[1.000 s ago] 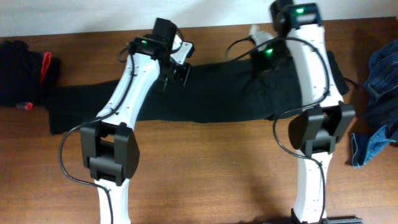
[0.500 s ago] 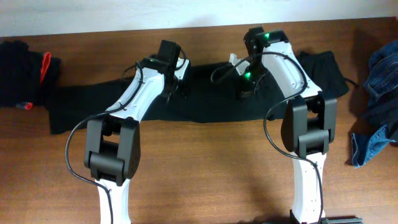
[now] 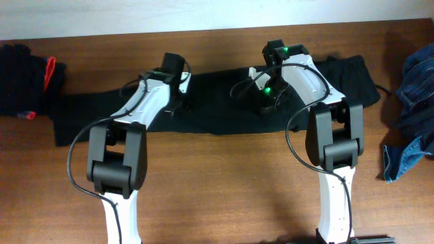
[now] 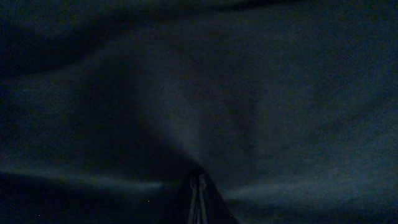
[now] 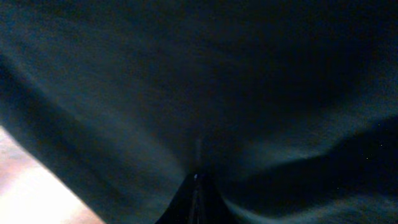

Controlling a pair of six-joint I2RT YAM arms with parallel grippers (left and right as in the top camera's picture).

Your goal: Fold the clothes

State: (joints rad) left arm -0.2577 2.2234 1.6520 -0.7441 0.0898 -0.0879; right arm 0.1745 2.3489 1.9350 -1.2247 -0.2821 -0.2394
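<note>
Pressing on black jeans (image 3: 213,108) | left claw (image 4: 198,186) | right claw (image 5: 196,183) | nothing between tips

Your overhead view is bright and evenly lit from above. The tabletop (image 3: 217,176) shows only soft, faint shadows, while the black garment (image 3: 217,115) swallows all detail. Both wrist views are very dim and blurred against that cloth. The right one has a washed-out pale patch in its lower left corner.

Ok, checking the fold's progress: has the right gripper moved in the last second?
Yes. The right gripper pulled back from the far table edge and shifted away from the blue denim, over the black jeans.
</note>
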